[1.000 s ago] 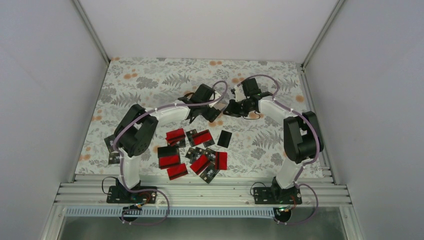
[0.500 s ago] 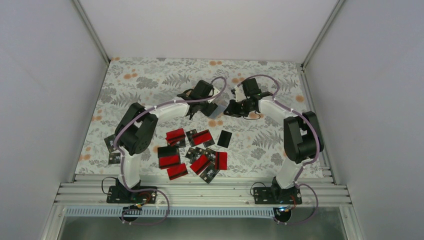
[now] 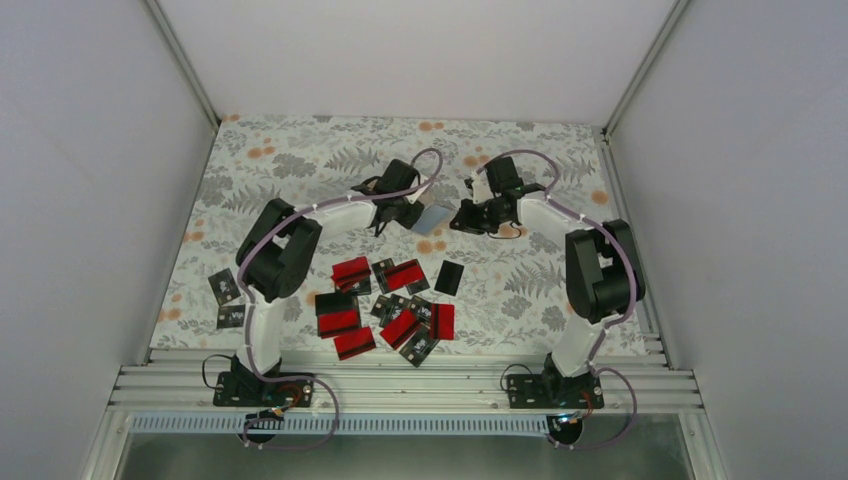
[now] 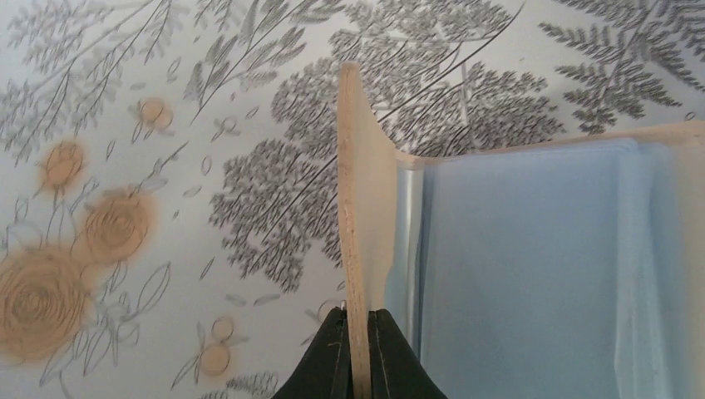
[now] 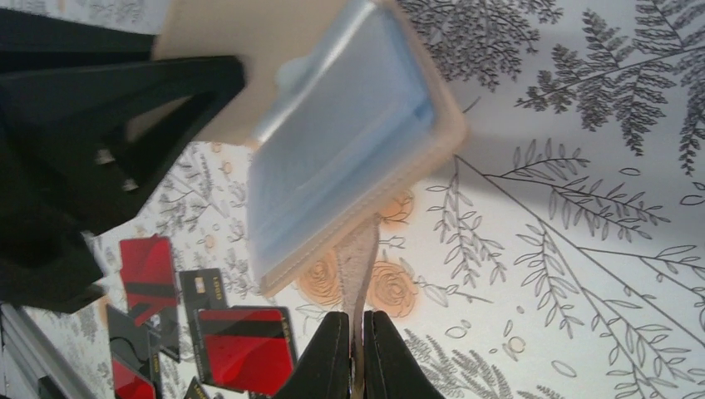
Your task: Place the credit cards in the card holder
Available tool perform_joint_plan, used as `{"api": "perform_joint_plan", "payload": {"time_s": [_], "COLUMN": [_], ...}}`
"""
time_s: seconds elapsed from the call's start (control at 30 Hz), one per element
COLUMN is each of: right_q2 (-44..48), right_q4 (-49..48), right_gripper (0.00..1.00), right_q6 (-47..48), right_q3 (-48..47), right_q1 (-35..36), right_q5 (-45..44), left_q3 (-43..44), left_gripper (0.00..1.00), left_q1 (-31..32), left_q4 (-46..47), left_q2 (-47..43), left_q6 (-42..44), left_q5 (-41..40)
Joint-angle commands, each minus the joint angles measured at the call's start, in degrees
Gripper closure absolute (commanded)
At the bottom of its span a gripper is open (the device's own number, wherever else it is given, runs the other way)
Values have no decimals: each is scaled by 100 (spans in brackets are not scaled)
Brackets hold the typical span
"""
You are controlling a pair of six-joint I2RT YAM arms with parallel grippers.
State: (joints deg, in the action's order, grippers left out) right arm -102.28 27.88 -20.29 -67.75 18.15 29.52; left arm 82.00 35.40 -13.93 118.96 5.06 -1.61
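The card holder (image 5: pixel 341 150) is off the desk (image 3: pixel 300 160), raised between the two arms over the far-centre of the floral surface. It hangs open, with the pale blue-grey sleeves showing inside a tan cover.

The left pincer (image 4: pixel 356 332) is closed tight on the edge of one tan cover flap. That flap stands edge-on between its fingertips, and the blue interior spreads to the right in the left wrist view.

The right pincer (image 5: pixel 357 332) is closed narrow on a thin leaf that runs up to the underside of the holder. The leaf is seen edge-on, so whether it is cover or sleeve cannot be told. The holder tilts above this pincer, and the black body of the left arm sits at its upper left.

No card is seen inside the holder.

The credit cards (image 3: pixel 400 272) lie loose on the desk in a scattered cluster nearer the arm bases, well apart from the holder. Some show red and black faces, some mostly black, and several overlap. Two further cards (image 3: pixel 224 288) lie apart by the left arm's elbow. Neither pincer holds a card.
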Motion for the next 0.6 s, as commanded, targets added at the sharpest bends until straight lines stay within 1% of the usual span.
{"api": "perform_joint_plan", "payload": {"time_s": [0.0, 0.1, 0.23, 0.3, 0.47, 0.57], "right_q2": [-340, -627, -1096, -1301, -1820, -2012], "right_q4": [-52, -124, -142, -157, -85, -59], "right_gripper": [96, 96, 95, 96, 96, 95], "right_q6": [-51, -146, -225, -253, -305, -304], "right_q3": [-173, -327, -624, -842, -1366, -1536], "right_q1": [-83, -111, -148, -173, -193, -191], "right_q5": [-209, -363, -424, -455, -544, -591], "left_q3": [-361, -914, -1481, -1750, -2375, -2673], "left_gripper": [98, 98, 98, 98, 97, 94], "left_q1": [-165, -182, -188, -192, -255, -281], "left_q4": [128, 166, 102, 85, 260, 425], "left_q2": [-414, -728, -981, -1175, -1601, -1780], "left_q6": [-853, -1858, -2964, -3432, -4244, -4471], "left_q5": [-147, -324, -458, -386, -268, -232]}}
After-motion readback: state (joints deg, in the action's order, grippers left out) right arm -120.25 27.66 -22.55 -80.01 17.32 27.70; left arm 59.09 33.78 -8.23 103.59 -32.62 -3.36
